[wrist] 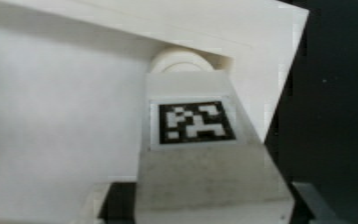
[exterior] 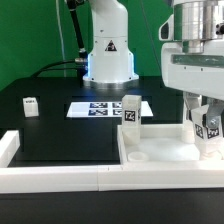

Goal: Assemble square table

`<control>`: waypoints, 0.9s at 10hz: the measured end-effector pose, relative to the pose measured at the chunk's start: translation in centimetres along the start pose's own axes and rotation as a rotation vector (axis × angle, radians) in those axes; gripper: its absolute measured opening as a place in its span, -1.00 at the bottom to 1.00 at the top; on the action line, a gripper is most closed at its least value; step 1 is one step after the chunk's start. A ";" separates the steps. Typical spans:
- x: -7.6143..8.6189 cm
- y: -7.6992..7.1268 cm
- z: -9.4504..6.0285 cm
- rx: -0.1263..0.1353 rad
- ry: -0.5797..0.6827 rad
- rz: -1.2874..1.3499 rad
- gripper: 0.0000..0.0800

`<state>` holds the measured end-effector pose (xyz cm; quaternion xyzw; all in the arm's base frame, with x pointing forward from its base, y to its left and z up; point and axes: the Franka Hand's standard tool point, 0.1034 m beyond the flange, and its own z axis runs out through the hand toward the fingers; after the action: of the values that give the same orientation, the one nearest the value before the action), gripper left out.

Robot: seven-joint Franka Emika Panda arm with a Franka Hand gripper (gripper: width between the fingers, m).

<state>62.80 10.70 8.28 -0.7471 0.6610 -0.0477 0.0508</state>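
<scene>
The tool (exterior: 205, 125) is clenched on a small white block leg (exterior: 208, 148) bearing a black-and-white tag. It holds the leg upright at about four o'clock in the exterior view, over the five o'clock corner of the large white plastic square slab (exterior: 165, 148). In the wrist view the same small white block leg (wrist: 197, 120) fills the middle, tag facing the camera, with a dark finger (wrist: 123, 203) pressed to each side of it. Its rounded far end meets the large white plastic square slab (wrist: 51, 100) near a corner, but I cannot tell whether it is seated in a socket. A second white block leg (exterior: 131, 110) stands upright at the slab's ten o'clock corner. A round socket (exterior: 138, 157) lies open at the slab's seven o'clock corner. A third white block leg (exterior: 30, 105) sits alone on the black surface (exterior: 50, 135) at nine o'clock, well apart from the slab. The marker board (exterior: 100, 107) lies flat at ten o'clock of the slab, before the white robot base (exterior: 107, 50). A long white low border wall (exterior: 60, 178) runs along six o'clock.
</scene>
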 end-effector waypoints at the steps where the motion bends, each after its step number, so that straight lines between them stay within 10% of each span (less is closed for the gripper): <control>1: -0.5 0.1 0.0 -0.001 0.003 0.074 -0.26; 7: -1.3 0.2 0.0 -0.005 -0.007 0.232 -0.26; 9: -0.8 0.4 0.2 -0.053 0.000 0.049 0.48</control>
<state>62.38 11.46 8.02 -0.7319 0.6800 -0.0289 0.0318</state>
